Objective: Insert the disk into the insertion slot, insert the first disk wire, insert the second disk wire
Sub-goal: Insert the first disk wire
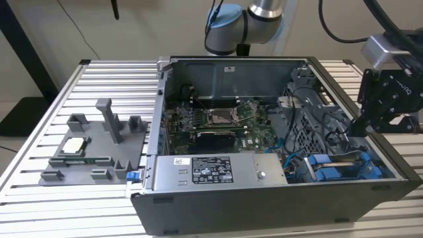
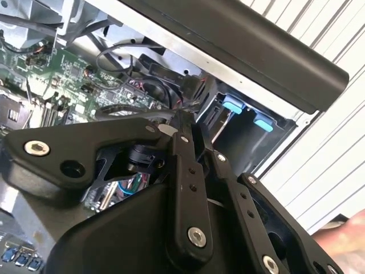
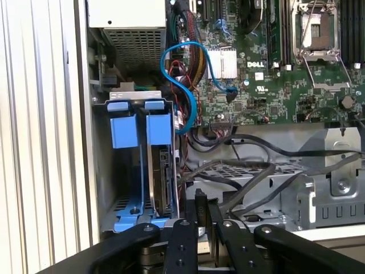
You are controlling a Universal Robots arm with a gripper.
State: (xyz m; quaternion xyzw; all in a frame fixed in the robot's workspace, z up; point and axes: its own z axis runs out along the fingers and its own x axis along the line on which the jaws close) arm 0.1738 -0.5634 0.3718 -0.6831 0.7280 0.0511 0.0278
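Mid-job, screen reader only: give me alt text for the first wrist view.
The black claw hangs over the open computer case beside the grey metal drive bay with blue plastic rails, where a silver hard drive sits edge-on. A blue cable loops from the green motherboard toward the bay.

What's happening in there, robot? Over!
Gripper shut, over the case wall. Disk sits in insertion slot. Black cables loose beside it.

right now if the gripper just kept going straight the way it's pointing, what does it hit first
Probably the black cables lying over the grey perforated cage, right ahead of the gripper in the first wrist view. The disk sits off to one side of that line. Depth is unclear.
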